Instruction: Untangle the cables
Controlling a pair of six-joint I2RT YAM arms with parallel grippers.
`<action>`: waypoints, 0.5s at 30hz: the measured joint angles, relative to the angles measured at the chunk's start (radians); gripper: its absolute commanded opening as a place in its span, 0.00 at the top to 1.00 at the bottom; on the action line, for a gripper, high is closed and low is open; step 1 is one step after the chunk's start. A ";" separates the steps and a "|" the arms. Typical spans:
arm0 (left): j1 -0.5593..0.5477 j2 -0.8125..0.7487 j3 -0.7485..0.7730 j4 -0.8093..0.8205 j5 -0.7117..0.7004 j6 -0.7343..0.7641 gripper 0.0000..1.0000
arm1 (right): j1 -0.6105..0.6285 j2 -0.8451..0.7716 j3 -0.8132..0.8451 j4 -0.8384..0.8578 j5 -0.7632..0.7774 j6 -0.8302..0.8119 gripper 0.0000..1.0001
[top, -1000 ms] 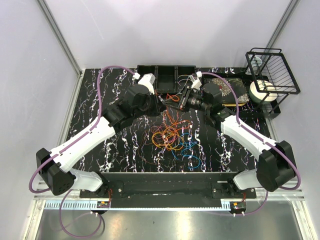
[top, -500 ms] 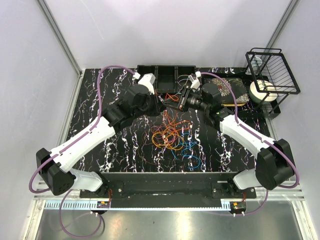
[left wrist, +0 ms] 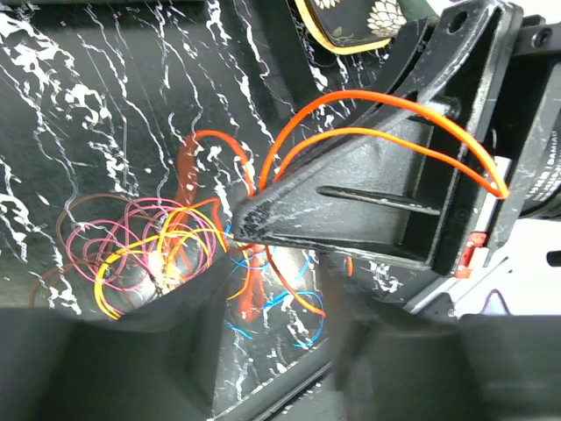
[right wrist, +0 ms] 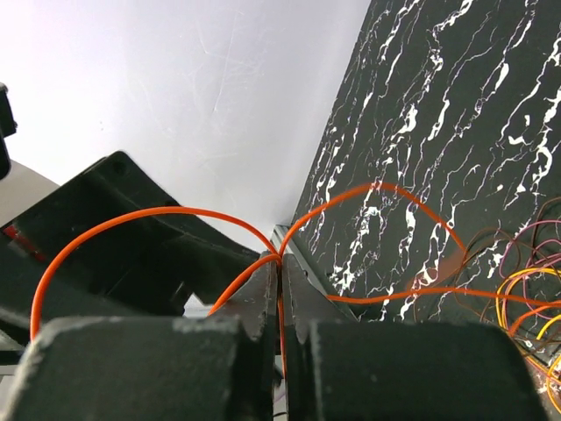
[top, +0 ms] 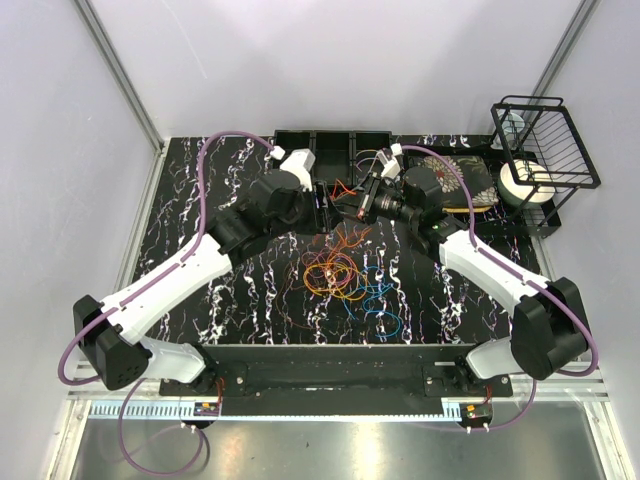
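Observation:
The cables (top: 338,270) lie in a tangled heap of orange, red, yellow, pink and blue loops mid-table; the left wrist view shows the same heap (left wrist: 149,250). One orange cable (right wrist: 158,213) is lifted out of it, and my right gripper (right wrist: 280,261) is shut on that cable, which loops out to both sides of the tips. In the top view the right gripper (top: 356,206) hangs above the far side of the heap. My left gripper (top: 322,203) faces it closely, open, with nothing between its fingers. The left gripper (left wrist: 276,307) looks down on blue strands; the orange cable (left wrist: 386,133) arches over the right gripper's finger.
A black three-compartment tray (top: 330,150) stands at the back edge. A patterned flat box (top: 470,182) lies behind the right arm. A black wire rack (top: 545,140) with a white roll (top: 522,183) stands at the back right.
My left gripper has opened and let go of the orange cable. My right gripper has shut on that cable. Both arms stay almost in place.

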 measured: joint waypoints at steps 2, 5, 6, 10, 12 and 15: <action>-0.001 0.000 0.000 -0.006 -0.003 0.011 0.23 | 0.000 0.000 0.000 -0.003 0.002 -0.005 1.00; 0.005 -0.007 -0.016 -0.018 -0.010 0.017 0.11 | -0.001 0.000 0.000 -0.018 0.002 -0.018 1.00; 0.010 -0.015 -0.032 -0.023 -0.013 0.021 0.10 | -0.002 0.000 0.000 -0.026 0.002 -0.021 1.00; 0.052 -0.079 -0.115 -0.065 -0.031 0.026 0.05 | -0.011 -0.004 0.000 -0.055 0.002 -0.036 1.00; 0.076 -0.131 -0.154 -0.102 -0.055 0.029 0.05 | -0.021 -0.006 0.000 -0.058 0.001 -0.042 1.00; 0.105 -0.204 -0.184 -0.157 -0.098 0.035 0.05 | -0.046 -0.016 0.003 -0.085 -0.002 -0.055 1.00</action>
